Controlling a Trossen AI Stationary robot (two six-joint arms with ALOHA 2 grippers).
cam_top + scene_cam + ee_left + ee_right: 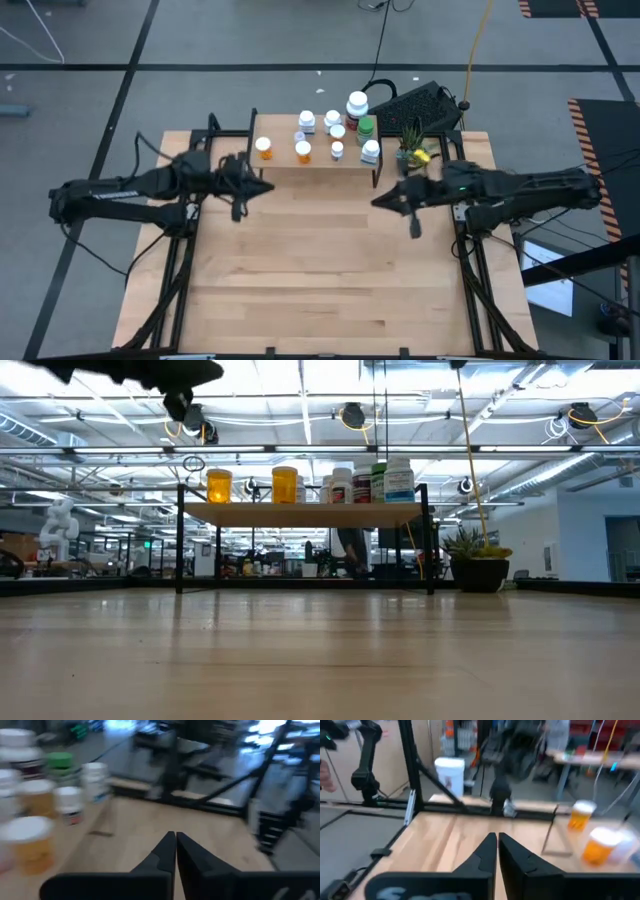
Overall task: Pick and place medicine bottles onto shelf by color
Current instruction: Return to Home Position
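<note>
Several medicine bottles stand upright on the shelf [318,160], a light-wood board on black legs at the table's far edge. Three are orange bottles [263,147] [303,151], one a green bottle [366,126], and white bottles [337,150] stand between them. In the low view the bottles [284,484] line the shelf top [300,513]. My left gripper [268,187] hovers shut just near of the shelf's left end, above the table. My right gripper [378,201] hovers shut near of the shelf's right end. Both wrist views show the fingers together [175,840] [497,840] and holding nothing.
A small potted plant [413,150] stands right of the shelf, close to my right arm. A black keyboard-like object [412,104] lies on the floor beyond the table. The wooden tabletop [320,270] stretches bare between the arms and the near edge.
</note>
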